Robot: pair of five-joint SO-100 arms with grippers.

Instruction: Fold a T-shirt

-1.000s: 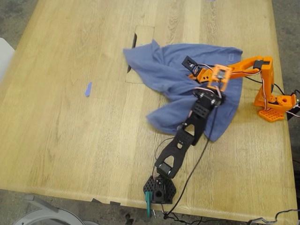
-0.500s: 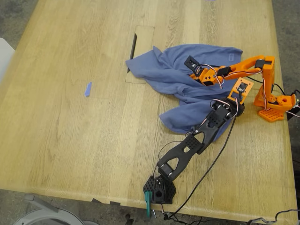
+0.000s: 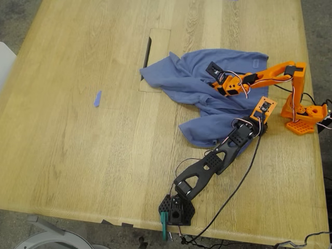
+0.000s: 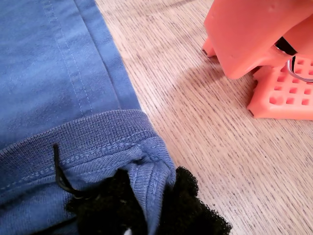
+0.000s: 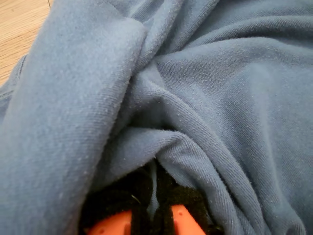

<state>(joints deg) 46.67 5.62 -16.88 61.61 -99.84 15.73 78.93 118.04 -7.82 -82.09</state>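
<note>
On the wooden table [image 3: 78, 155], toward three o'clock in the exterior view, the T-shirt [image 3: 197, 85] lies crumpled, not yet flat; slate-blue, bunched in heavy folds, with one lobe trailing to about seven o'clock of the heap.

Black arm, based at six o'clock on the table edge, reaches up to the shirt's three-o'clock edge. It carries my first gripper [image 4: 146, 210]: fingers pinched together on a ribbed hem corner, cloth pushed up between the black pads [image 4: 190, 205]. The orange base [image 4: 281, 95] of the other arm stands just beside it.

Orange arm, based at three o'clock, extends over the heap. My second gripper [image 5: 152, 196] is nearly closed with a ridge of fabric caught between the fingers.

Small blue scrap [image 3: 97, 98] at nine o'clock, well apart from everything.

Judgement: step in hand is spreading, not folding. Both grips look set. Next move calls for drawing the two holds apart, low over the table, to tension out the wrinkles without slipping the hem.
</note>
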